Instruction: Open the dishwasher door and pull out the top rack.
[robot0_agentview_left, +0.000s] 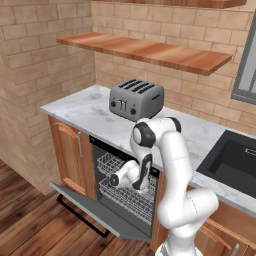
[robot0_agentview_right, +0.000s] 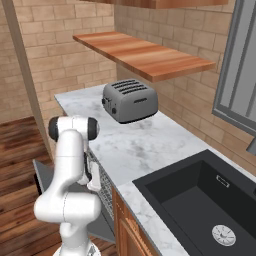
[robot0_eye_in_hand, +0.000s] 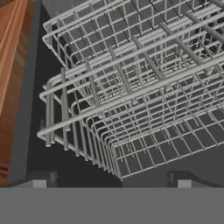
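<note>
The dishwasher door (robot0_agentview_left: 92, 207) is only partly open, slanting up and outward, with its black bar handle (robot0_agentview_left: 82, 216) at the outer edge; it also shows as a grey slab (robot0_agentview_right: 44, 176) behind the arm. The top rack (robot0_agentview_left: 109, 162) sits in the upper part of the open cavity, and a second wire basket (robot0_agentview_left: 131, 199) sits below it. My gripper (robot0_agentview_left: 114, 180) hangs in front of the cavity between the two baskets. In the hand view my gripper (robot0_eye_in_hand: 110, 181) is open, its tips wide apart with nothing between them, close above wire grid baskets (robot0_eye_in_hand: 131, 94); which rack is nearest I cannot tell.
A grey toaster (robot0_agentview_left: 136, 99) stands on the marble counter (robot0_agentview_left: 80, 107) above the dishwasher. A black sink (robot0_agentview_left: 232, 160) lies to the right. A wooden cabinet door (robot0_agentview_left: 67, 155) flanks the dishwasher on the left. A wooden shelf (robot0_agentview_left: 145, 50) hangs on the brick wall.
</note>
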